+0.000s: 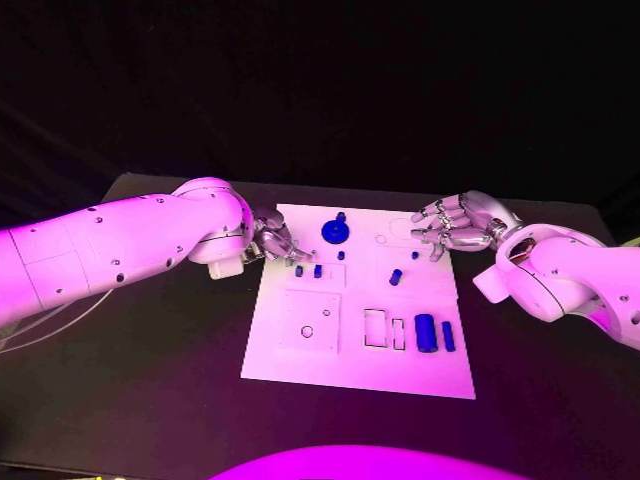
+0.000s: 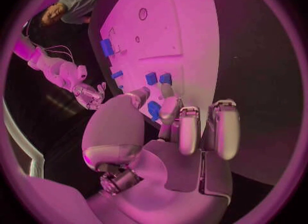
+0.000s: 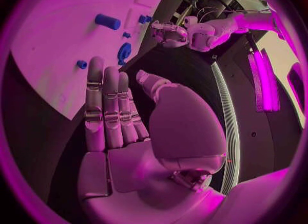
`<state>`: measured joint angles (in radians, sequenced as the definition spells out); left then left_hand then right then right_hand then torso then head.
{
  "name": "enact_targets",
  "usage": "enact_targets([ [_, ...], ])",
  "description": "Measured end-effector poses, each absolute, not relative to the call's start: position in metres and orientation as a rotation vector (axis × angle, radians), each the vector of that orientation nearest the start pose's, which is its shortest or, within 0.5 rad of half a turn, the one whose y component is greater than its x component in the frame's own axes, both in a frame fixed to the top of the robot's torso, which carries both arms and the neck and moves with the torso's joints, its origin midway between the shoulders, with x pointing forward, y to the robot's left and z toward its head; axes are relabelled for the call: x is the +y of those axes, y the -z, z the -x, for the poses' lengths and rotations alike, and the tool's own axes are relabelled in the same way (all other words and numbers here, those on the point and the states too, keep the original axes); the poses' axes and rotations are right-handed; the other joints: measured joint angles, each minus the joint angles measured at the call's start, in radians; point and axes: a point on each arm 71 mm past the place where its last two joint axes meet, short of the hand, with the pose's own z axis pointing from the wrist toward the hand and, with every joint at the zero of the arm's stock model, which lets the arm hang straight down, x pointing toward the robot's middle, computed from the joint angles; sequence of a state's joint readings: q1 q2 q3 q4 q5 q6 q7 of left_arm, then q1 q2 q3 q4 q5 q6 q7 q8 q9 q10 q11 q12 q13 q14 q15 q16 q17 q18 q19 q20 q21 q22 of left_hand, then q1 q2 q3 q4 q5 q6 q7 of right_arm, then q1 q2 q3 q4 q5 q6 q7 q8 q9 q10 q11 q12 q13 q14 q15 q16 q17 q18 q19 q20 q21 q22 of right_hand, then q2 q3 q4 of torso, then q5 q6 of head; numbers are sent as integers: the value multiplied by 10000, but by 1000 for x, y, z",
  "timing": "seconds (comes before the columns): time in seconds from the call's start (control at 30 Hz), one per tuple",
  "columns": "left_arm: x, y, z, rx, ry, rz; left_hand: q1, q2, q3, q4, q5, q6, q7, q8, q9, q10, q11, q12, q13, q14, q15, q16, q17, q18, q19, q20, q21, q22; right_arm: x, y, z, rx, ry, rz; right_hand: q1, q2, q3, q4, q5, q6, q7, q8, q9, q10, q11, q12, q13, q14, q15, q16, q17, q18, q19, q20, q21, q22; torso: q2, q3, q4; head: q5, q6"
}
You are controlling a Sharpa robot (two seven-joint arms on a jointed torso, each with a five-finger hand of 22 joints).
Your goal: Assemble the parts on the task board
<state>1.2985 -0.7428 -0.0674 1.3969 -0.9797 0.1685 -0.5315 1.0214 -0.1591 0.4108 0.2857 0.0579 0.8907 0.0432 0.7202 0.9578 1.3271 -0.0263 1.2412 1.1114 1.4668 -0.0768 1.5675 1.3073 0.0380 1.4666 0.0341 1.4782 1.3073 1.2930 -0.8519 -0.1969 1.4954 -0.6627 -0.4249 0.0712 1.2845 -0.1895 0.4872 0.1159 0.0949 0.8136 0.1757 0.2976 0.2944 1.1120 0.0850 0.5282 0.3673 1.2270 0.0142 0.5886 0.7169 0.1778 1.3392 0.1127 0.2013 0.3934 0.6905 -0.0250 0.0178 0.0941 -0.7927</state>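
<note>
The white task board [image 1: 356, 350] lies mid-table. On it are a round blue part [image 1: 335, 232], several small blue parts [image 1: 317, 270] and two blue cylinders [image 1: 425, 328]. My left hand [image 1: 274, 240] hovers at the board's far left edge with its fingers apart. In the left wrist view a blue part [image 2: 154, 110] shows between the left hand's [image 2: 173, 131] thumb and a finger; I cannot tell if they touch it. Near the far right corner my right hand [image 1: 457, 222] holds nothing. Its palm [image 3: 128, 147] is flat and its fingers straight beside the board [image 3: 58, 39] and round part [image 3: 123, 53].
The board has a square plate with a small hole [image 1: 309, 320] and rectangular slots [image 1: 375, 327] near its front. Black table [image 1: 162, 380] surrounds the board on all sides. Both white forearms slant in over the table's left and right sides.
</note>
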Motion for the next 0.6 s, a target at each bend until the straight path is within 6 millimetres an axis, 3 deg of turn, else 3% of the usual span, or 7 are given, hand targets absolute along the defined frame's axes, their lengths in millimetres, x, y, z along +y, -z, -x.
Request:
enact_targets([
  [0.13,203,198,-509,23276,4271,2412,157,117,-219,54,0,-202,131,-341,-249,-258,105,-276,-315,0,0,0,0,0,0,0,-170,0,-225,197,-490,17198,-9735,-5374,0,0,0,0,0,0,0,0,0,0,0,0,0,0,0,0,0,0,0,0,0,0,0,0,5,-6,0],
  [0.2,203,198,-508,23248,4336,2391,324,142,-420,46,0,-491,265,-724,-542,-672,234,-719,-848,-3,118,0,0,1,-144,143,-402,0,-225,197,-490,17197,-9735,-5374,0,0,0,0,0,0,0,0,0,0,0,0,0,0,0,0,0,0,0,0,0,0,0,0,5,-8,-5],
  [0.33,202,196,-505,23028,4550,2341,478,171,-669,46,0,-693,443,-1109,-903,-1004,393,-1088,-1314,4,226,0,3,0,-288,247,-582,0,-225,197,-490,17196,-9735,-5375,0,0,0,0,0,0,-1,0,0,0,0,0,0,0,0,0,0,0,0,0,0,0,0,0,5,-9,4],
  [0.6,203,196,-498,22289,4867,2439,680,160,-770,25,0,-685,436,-1165,-1076,-1033,423,-1025,-1257,-2,252,0,8,-1,-287,247,-582,0,-225,197,-490,17189,-9729,-5380,0,0,0,0,0,2,-2,0,1,0,0,0,1,0,0,0,0,-1,0,0,0,1,0,0,6,-3,16],
])
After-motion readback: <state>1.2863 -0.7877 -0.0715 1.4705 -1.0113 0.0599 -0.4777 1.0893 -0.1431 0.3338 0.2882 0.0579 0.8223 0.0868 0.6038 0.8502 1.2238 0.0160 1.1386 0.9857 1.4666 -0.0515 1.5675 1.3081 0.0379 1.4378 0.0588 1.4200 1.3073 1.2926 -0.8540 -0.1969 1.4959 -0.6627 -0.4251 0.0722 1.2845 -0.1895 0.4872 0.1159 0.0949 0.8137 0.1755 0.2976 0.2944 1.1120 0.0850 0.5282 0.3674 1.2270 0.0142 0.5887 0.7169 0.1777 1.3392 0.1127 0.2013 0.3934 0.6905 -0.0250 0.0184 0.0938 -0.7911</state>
